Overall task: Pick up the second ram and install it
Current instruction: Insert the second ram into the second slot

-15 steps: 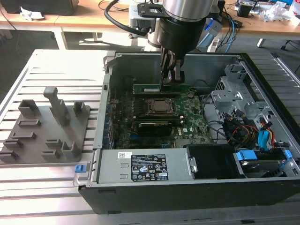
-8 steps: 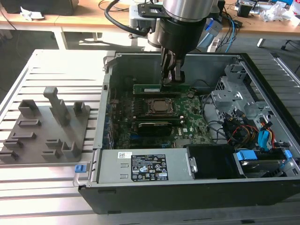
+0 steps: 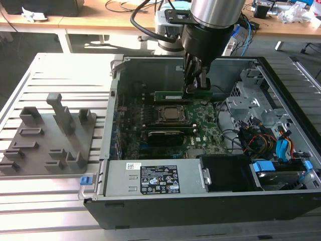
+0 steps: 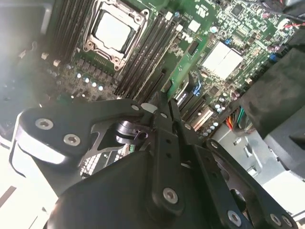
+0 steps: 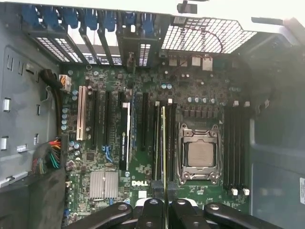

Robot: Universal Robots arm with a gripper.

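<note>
One RAM stick is held on edge above the slots beside the CPU socket; the end effector is clenching it from above inside the computer case, so picking looks done and seating appears unfinished.

Arm reaches down, hand closed on stick

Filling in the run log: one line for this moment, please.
gripper: shut on second ram | position: over slots beside CPU socket | ram: upright, edge down
</note>
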